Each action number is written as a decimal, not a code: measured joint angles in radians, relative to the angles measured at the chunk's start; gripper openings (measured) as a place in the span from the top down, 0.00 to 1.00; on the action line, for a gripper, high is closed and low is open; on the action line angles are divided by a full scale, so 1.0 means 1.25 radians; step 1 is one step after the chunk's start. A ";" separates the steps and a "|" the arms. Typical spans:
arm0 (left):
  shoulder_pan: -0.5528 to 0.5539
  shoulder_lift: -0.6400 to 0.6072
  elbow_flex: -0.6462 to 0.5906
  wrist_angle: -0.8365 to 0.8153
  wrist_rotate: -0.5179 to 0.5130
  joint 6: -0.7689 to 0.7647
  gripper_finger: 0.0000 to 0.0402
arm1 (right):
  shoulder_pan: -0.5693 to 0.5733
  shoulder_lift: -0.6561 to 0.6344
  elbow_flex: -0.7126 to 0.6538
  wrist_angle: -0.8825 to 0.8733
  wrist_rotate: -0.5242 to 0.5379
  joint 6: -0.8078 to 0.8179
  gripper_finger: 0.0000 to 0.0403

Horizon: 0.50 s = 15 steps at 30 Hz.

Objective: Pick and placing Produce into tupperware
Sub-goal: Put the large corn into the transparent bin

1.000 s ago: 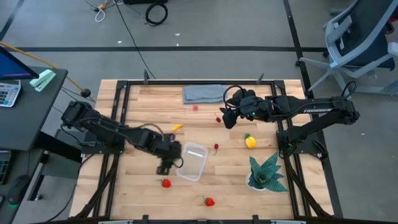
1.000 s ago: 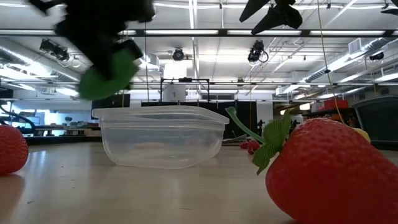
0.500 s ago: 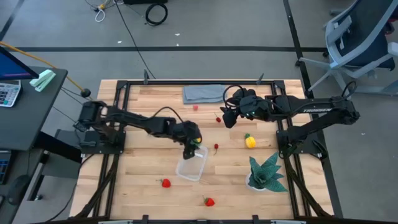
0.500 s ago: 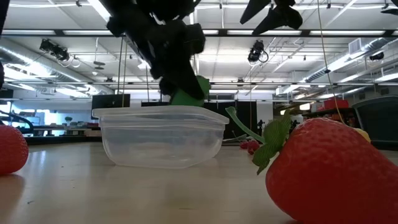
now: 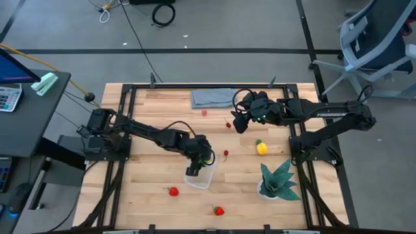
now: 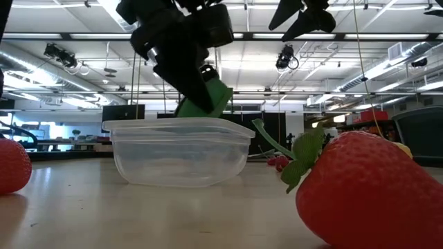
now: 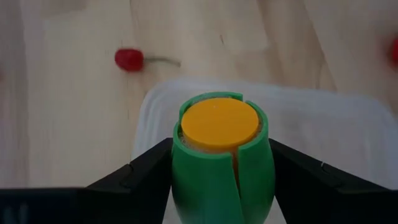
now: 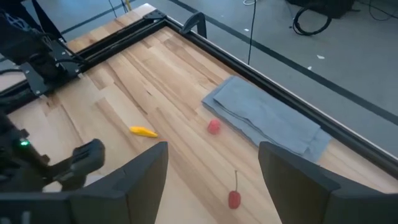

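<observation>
My left gripper [image 5: 197, 159] is shut on the green oblong [image 7: 219, 165], which has an orange end face [image 7: 219, 124], and hangs over the clear tupperware tub [image 5: 201, 173]. In the low view the oblong [image 6: 203, 101] is just above the tub's rim [image 6: 176, 125]. My right gripper [image 5: 239, 123] is open and empty, high over the table's far right part. The yellow bell pepper, the yellow sliver [image 5: 184, 132], two cherries [image 5: 225, 154] [image 5: 229, 125] and two strawberries [image 5: 173, 191] [image 5: 219, 210] lie on the table. My left gripper pinches the green oblong between its two fingers, one on each long side [image 7: 177, 163]. The fingers [image 7: 146, 171] slant down from above and run along the oblong. The orange end points up toward the wrist. The oblong is tilted and clear of the table.
A folded grey cloth [image 5: 213, 97] lies at the far edge, with a small pink piece [image 5: 204, 112] near it. A green spiky potted plant [image 5: 279, 181] stands at the near right. A black frame [image 5: 130, 97] runs around the wooden table.
My left gripper, shut on the green oblong, has moved from beside the tub's left side toward the table's right, to a place over the tub. The oblong has stayed in its hold. My right arm has kept still.
</observation>
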<state>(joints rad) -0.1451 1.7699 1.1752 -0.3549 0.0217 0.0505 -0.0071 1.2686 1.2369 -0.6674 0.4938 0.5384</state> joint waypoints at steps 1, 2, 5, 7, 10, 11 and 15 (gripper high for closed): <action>0.001 0.002 0.002 -0.017 0.000 0.014 0.39 | -0.003 0.000 0.000 0.001 0.000 -0.001 0.35; 0.001 0.005 0.003 -0.026 -0.003 0.029 0.39 | -0.005 0.000 0.000 0.001 -0.001 -0.002 0.35; 0.002 0.019 0.003 -0.037 -0.002 0.058 0.41 | -0.005 0.000 0.000 0.001 -0.001 -0.004 0.35; 0.001 0.034 0.003 -0.045 -0.002 0.059 0.42 | -0.005 0.000 0.000 0.000 -0.002 -0.007 0.35; 0.001 0.055 0.003 -0.043 -0.001 0.059 0.41 | -0.005 0.000 0.000 0.000 -0.002 -0.008 0.35; 0.002 0.059 0.003 -0.043 -0.001 0.059 0.40 | -0.005 0.000 0.000 0.000 -0.002 -0.008 0.35; 0.002 0.064 0.003 -0.044 -0.002 0.059 0.37 | -0.005 0.000 0.000 0.001 -0.002 -0.008 0.35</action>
<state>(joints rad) -0.1425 1.8500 1.1791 -0.4099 0.0195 0.1238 -0.0132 1.2686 1.2369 -0.6665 0.4919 0.5284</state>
